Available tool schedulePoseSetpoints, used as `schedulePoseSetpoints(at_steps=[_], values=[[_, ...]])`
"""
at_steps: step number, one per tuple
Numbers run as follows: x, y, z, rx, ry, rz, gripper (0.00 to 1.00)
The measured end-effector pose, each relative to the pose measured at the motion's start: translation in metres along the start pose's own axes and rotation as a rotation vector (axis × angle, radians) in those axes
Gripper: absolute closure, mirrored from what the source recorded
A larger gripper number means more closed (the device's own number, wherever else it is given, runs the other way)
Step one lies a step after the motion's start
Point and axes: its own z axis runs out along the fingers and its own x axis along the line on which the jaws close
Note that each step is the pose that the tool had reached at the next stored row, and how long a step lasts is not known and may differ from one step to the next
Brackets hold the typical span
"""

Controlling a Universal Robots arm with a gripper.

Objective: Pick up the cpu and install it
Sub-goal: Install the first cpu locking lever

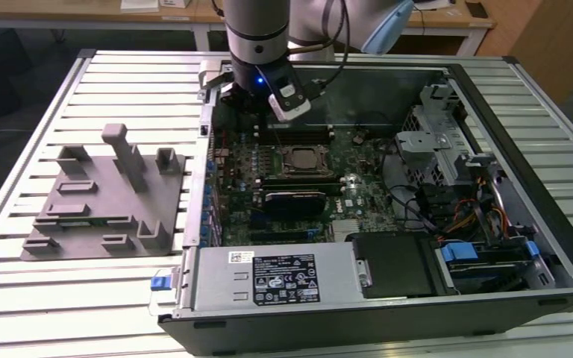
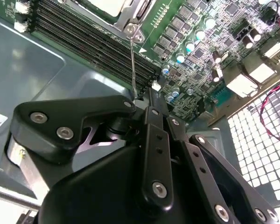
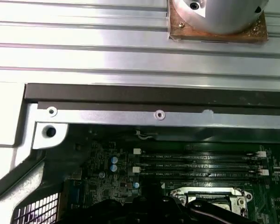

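Slatted worktop (image 1: 27,298) carries the open case (image 1: 557,224); my tool (image 1: 251,112) hangs over the memory slots (image 2: 93,39), shut on nothing; cpu (image 1: 304,159) seems seated in its socket (image 3: 207,192).

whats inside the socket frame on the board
A pale silvery plate, apparently the cpu, sits inside the socket frame in the second wrist view. Whatever lies beneath that plate is covered by it.

Green motherboard (image 1: 366,198), grey fixture plate (image 1: 87,224), silver ribbed table (image 1: 68,298)
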Motion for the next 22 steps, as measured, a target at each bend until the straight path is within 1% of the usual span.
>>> schedulePoseSetpoints(at_steps=[2, 4, 8, 16, 18, 19, 22], values=[[-0.0007, -0.0001, 0.0, -0.0002, 0.0001, 0.0, 0.89], [-0.0045, -0.0001, 0.0001, 0.0002, 0.0006, 0.0, 0.89], [-0.0164, -0.0002, 0.0004, 0.002, 0.0031, 0.001, 0.89], [-0.0427, -0.0006, 0.0011, 0.0087, 0.0089, 0.002, 0.89], [-0.0478, -0.0006, 0.0013, 0.0105, 0.0097, 0.002, 0.89], [-0.049, -0.0006, 0.0013, 0.0114, 0.0098, 0.002, 0.89], [-0.0494, -0.0007, 0.0013, 0.0115, 0.0098, 0.002, 0.89]])
